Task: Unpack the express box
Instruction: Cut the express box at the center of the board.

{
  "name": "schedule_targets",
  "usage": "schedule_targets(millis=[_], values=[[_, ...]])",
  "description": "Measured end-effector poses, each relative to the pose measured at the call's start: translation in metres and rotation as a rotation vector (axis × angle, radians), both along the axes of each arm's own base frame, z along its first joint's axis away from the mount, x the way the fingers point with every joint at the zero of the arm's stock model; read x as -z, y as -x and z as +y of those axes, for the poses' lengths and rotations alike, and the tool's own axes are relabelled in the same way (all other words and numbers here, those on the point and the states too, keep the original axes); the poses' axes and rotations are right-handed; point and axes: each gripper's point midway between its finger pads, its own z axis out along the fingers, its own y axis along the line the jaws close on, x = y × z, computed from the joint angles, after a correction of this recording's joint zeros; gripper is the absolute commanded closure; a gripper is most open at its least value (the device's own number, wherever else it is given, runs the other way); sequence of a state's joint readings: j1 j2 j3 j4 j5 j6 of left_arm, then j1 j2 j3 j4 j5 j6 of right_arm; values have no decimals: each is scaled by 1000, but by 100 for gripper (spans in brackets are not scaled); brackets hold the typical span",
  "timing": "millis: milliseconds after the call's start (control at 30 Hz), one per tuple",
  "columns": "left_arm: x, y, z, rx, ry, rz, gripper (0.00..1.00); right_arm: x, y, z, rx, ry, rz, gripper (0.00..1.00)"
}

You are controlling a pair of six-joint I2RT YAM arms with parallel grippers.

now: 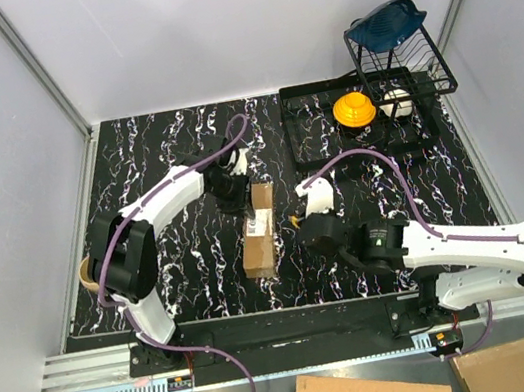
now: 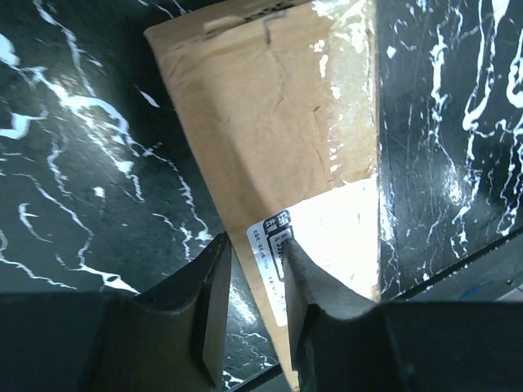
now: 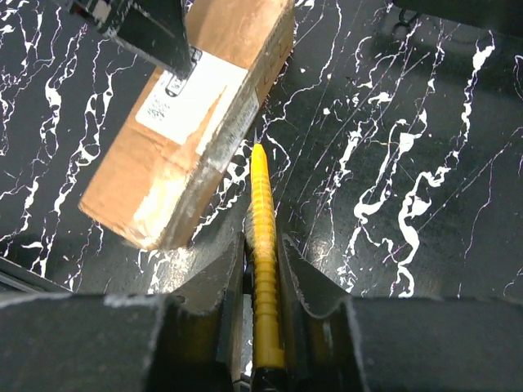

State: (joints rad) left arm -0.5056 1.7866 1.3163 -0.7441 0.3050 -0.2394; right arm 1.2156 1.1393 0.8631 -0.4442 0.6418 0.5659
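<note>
Top external view: sealed box, one item

Brown box (image 1: 259, 229) is lying lengthwise on the table (image 1: 163, 152) between both arms. Left gripper (image 2: 252, 245) is poised at its label (image 2: 327, 237) edge, jaws slightly apart. Right gripper (image 3: 261, 245) is clamping a yellow knife (image 3: 260, 184). Box is probably handling light and stiff; the tape is looking slick, so the bare cardboard sides are offering the best hold.

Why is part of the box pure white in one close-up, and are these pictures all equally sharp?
Left wrist: glare burns the label on the box to plain white and glints off its tape; the left claw is near and soft. Right wrist: sharper, the knife crisp in the right claw, glare along the box's side. Top external: even light, faint shadows.
</note>
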Motion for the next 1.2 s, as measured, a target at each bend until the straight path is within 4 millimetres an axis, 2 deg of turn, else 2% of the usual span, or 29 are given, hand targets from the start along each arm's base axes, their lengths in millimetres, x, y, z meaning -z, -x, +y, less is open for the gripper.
schedule_targets(millis=[67,100,167,200,333,567,667,767,900,1000,1033,1133,1200], values=[[-3,-8,4,-5,-16,-10,83,1,1,-1,7,-4,7,100],[-5,-11,7,-3,-28,-17,70,2,2,-1,6,-4,11,100],[-9,-17,12,1,-48,-32,56,4,2,-1,2,-6,18,100],[-12,-18,15,8,-57,-36,39,5,2,1,-1,-11,22,100],[-28,-23,19,46,-64,-61,26,11,0,2,-6,-30,46,100],[-60,-33,15,109,-48,-124,20,31,-11,-19,27,-90,121,100],[-72,-42,14,141,-39,-178,19,30,-3,-10,-45,-150,146,100],[-66,-39,27,181,-47,-176,18,27,7,4,-150,-172,162,100],[-51,-40,52,207,-90,-158,18,32,17,15,-275,-107,133,100],[-58,-64,58,217,-109,-200,18,34,35,30,-410,-50,82,100],[-67,-82,55,218,-107,-231,18,34,41,35,-452,-38,65,100],[-89,-139,33,217,-76,-367,18,35,54,46,-549,-17,33,100],[-96,-163,19,221,-59,-427,18,36,59,53,-591,-19,28,100]])
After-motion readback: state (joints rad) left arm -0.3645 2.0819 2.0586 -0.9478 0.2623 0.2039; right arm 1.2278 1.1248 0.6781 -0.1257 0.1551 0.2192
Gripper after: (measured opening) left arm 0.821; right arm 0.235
